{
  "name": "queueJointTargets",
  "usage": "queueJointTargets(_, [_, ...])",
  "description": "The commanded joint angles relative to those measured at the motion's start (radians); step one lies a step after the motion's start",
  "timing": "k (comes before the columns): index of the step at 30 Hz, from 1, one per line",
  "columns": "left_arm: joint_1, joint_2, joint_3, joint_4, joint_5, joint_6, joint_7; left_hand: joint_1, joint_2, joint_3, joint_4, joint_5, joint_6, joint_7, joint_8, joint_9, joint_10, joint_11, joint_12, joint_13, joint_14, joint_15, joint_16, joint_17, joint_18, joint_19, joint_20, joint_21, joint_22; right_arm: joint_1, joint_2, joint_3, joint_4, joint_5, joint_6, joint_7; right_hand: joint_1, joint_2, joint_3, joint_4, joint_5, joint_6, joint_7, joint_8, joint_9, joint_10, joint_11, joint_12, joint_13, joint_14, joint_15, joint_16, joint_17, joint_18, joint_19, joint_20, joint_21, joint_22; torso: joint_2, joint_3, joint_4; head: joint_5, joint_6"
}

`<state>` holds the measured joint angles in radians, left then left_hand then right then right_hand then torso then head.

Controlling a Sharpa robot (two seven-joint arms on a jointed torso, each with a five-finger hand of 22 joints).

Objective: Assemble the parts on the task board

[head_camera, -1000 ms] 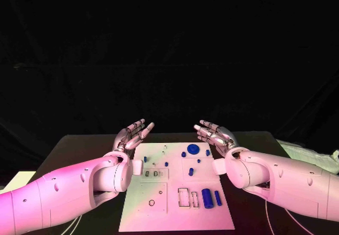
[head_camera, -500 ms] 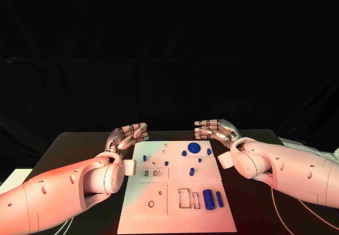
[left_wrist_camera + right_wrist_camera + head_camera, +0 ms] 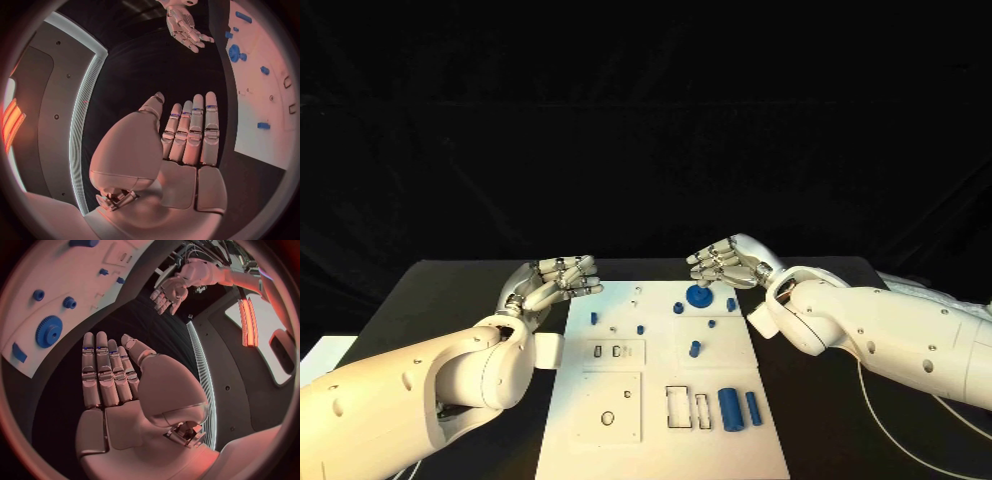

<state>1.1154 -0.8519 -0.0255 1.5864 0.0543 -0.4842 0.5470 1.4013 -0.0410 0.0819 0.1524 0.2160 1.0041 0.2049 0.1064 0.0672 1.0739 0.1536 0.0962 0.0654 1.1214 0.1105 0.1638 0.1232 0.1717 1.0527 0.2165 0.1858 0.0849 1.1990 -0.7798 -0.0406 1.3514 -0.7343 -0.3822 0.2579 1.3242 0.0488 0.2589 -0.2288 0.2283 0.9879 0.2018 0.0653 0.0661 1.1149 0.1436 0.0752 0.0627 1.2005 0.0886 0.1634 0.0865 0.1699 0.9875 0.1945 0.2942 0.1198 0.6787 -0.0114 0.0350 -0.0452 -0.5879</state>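
Note:
The white task board (image 3: 668, 440) lies in the middle of the black table. A blue gear (image 3: 698, 296) sits near its far edge, with small blue pieces (image 3: 694, 348) around it. A large blue cylinder (image 3: 730, 408) and a thinner one (image 3: 751, 405) lie toward the near right. My left hand (image 3: 557, 280) hovers beside the board's far left corner and holds nothing. My right hand (image 3: 728, 263) hovers over the far edge, just beyond the gear, also holding nothing. In the wrist views the left hand (image 3: 187, 135) and right hand (image 3: 109, 375) have straight fingers, and the gear (image 3: 48, 331) lies off to one side.
Rectangular slots (image 3: 678, 405) and a square recess (image 3: 610, 400) mark the board's near half. Bare black table (image 3: 459, 300) runs along both sides of the board. Something pale (image 3: 935, 290) lies at the table's right edge.
Both hands have tipped forward, the right one also coming down, from raised, upward-pointing fingers toward the board's far edge. The right hand now sits closer to the gear.

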Motion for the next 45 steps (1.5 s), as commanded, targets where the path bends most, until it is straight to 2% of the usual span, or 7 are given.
queueJointTargets(1, [0.003,-0.013,0.002,0.045,0.005,0.064,-0.008,0.006,-0.001,0.000,-0.005,-0.005,0.005,0.000,-0.003,-0.001,0.005,0.001,-0.005,0.001,0.005,-0.001,0.002,0.002,0.012,0.005,0.001,0.004,-0.002,0.009,0.002,0.002,0.010,-0.357,0.033,-0.137,-0.004,-0.036,0.011,-0.018,-0.012,0.047,-0.020,0.003,0.002,0.073,-0.035,-0.006,0.002,0.241,-0.068,0.097,0.057,0.014,0.176,-0.086,0.165,0.080,0.032,-0.0027,0.0049,-0.007,0.012])
queueJointTargets(7, [0.004,-0.029,0.003,0.108,0.031,0.078,-0.020,0.006,0.001,0.001,-0.006,-0.008,0.005,0.000,-0.006,-0.001,0.005,0.001,-0.009,0.001,0.005,-0.001,-0.001,0.003,0.012,0.007,0.001,0.001,-0.004,0.022,0.007,0.007,0.028,-0.614,0.084,-0.260,-0.028,-0.055,0.010,-0.009,-0.024,0.059,-0.034,-0.001,0.000,0.092,-0.056,-0.012,0.001,0.314,-0.089,0.224,0.142,0.011,0.219,-0.116,0.283,0.149,0.052,-0.0040,0.0111,-0.017,0.015])
queueJointTargets(17, [0.005,-0.038,0.005,0.142,0.038,0.086,-0.035,0.002,0.000,-0.003,-0.009,-0.012,0.005,0.003,-0.011,-0.002,0.006,0.003,-0.015,0.000,0.003,0.001,-0.008,0.005,0.011,0.008,0.001,-0.005,-0.007,0.034,0.016,0.011,0.061,-0.893,0.133,-0.413,-0.052,-0.091,0.079,0.023,-0.080,0.070,-0.046,-0.002,0.000,0.058,-0.058,-0.012,0.000,0.308,-0.092,0.451,0.295,0.012,0.217,-0.118,0.419,0.231,0.072,-0.0040,0.0191,-0.028,0.012])
queueJointTargets(22, [0.005,-0.035,0.005,0.145,0.039,0.089,-0.040,0.000,0.000,-0.004,-0.010,-0.013,0.005,0.004,-0.013,-0.002,0.006,0.004,-0.018,0.000,0.003,0.002,-0.010,0.006,0.011,0.009,0.002,-0.007,-0.008,0.039,0.023,0.012,0.072,-0.950,0.159,-0.434,-0.063,-0.130,0.121,0.064,-0.096,0.073,-0.049,0.000,0.001,0.038,-0.055,-0.010,0.000,0.308,-0.087,0.780,0.605,0.014,0.218,-0.113,0.525,0.296,0.076,-0.0045,0.0254,-0.033,0.014])
queueJointTargets(31, [0.005,-0.032,0.006,0.142,0.039,0.088,-0.043,0.000,0.000,-0.004,-0.011,-0.014,0.004,0.005,-0.014,-0.002,0.005,0.005,-0.019,0.000,0.003,0.002,-0.011,0.006,0.010,0.010,0.002,-0.009,-0.009,0.045,0.038,0.012,0.067,-0.990,0.197,-0.458,-0.054,-0.148,0.149,0.094,-0.099,0.070,-0.057,-0.001,0.002,0.036,-0.056,-0.012,0.000,0.301,-0.088,0.906,0.736,0.003,0.218,-0.108,0.626,0.401,0.077,-0.0044,0.0294,-0.043,0.001])
queueJointTargets(36, [0.006,-0.032,0.006,0.143,0.039,0.088,-0.046,0.000,0.000,-0.005,-0.012,-0.015,0.004,0.005,-0.015,-0.002,0.005,0.005,-0.020,0.000,0.003,0.002,-0.012,0.007,0.010,0.010,0.002,-0.010,-0.009,0.050,0.048,0.012,0.058,-0.996,0.211,-0.459,-0.052,-0.155,0.162,0.115,-0.102,0.078,-0.061,0.000,0.003,0.046,-0.061,-0.011,0.000,0.304,-0.088,0.977,0.814,-0.006,0.231,-0.108,0.694,0.481,0.082,-0.0033,0.0273,-0.034,-0.004])
queueJointTargets(45, [0.008,-0.029,0.006,0.145,0.039,0.089,-0.052,0.000,0.001,-0.005,-0.014,-0.016,0.003,0.007,-0.018,-0.002,0.004,0.006,-0.023,0.000,0.003,0.003,-0.014,0.008,0.010,0.011,0.002,-0.012,-0.011,0.058,0.067,0.011,0.043,-0.993,0.258,-0.457,-0.048,-0.155,0.173,0.127,-0.100,0.085,-0.065,0.001,0.004,0.052,-0.062,-0.011,0.000,0.304,-0.089,1.009,0.848,-0.013,0.237,-0.107,0.733,0.527,0.083,-0.0033,0.0300,-0.035,-0.010])
